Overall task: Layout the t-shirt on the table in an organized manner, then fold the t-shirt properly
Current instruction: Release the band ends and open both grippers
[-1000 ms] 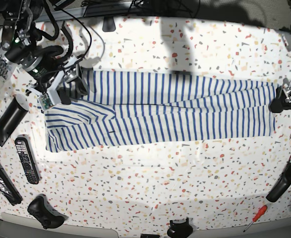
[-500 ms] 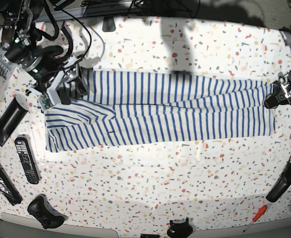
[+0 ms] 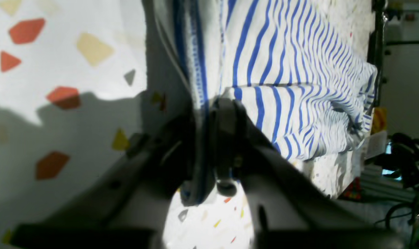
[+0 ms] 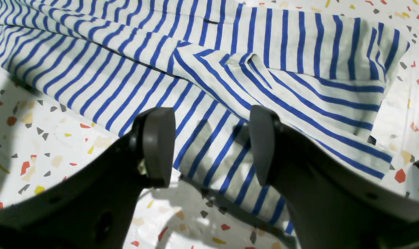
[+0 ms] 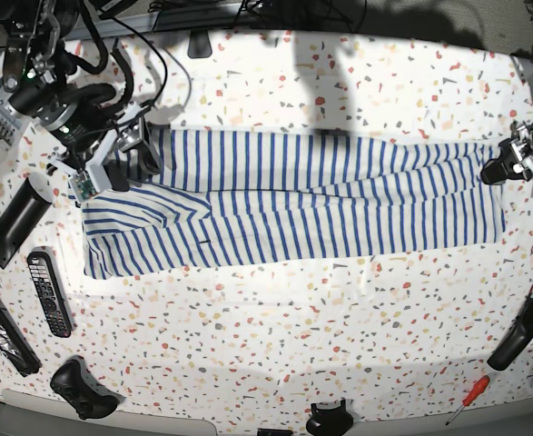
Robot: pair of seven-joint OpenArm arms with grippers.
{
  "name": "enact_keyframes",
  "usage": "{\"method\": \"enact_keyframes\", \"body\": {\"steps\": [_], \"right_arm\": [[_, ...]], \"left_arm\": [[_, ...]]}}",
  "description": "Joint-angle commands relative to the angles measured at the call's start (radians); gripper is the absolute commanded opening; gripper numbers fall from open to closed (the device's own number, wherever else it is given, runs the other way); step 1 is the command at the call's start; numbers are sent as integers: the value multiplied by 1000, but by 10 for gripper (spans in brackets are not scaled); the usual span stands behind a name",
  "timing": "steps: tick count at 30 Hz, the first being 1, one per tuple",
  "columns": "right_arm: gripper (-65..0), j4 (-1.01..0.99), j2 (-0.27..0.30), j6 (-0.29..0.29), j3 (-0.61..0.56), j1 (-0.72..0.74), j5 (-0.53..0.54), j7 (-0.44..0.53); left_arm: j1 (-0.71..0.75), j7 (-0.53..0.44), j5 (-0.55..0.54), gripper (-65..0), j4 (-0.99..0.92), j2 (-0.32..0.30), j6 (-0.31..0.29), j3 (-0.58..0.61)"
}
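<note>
The striped t-shirt [image 5: 293,204] is laid out long across the worktop [image 5: 339,363]. Its hem edge is pinched shut in the left pincer [image 3: 209,114], probably for a fold. The right pincer [image 4: 209,145] is held open over the sleeve end.

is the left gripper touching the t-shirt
Touching. The left wrist view shows the left gripper pinching the t-shirt's striped hem between its closed jaws.
</note>
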Motion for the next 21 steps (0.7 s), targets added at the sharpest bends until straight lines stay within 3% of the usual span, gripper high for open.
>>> {"method": "enact_keyframes", "body": {"steps": [1,4,13,17,21], "right_arm": [[-319,19,11,2,5,6,11,19],[-319,19,11,2,5,6,11,19],[-319,29,11,2,5,6,12,24],[-319,43,11,2,5,6,12,24],[-319,47,11,2,5,6,12,24]], "left_arm": [[-6,-27,-4,-650,6,-21,5,0],[-6,-86,-10,-650,10,-26,5,0],[-8,-72,-6,-650,156,-40,5,-1],[-5,-59,81,-650,302,-16,10,-1],[34,-43,144,-650,481,36,67,-1]]}}
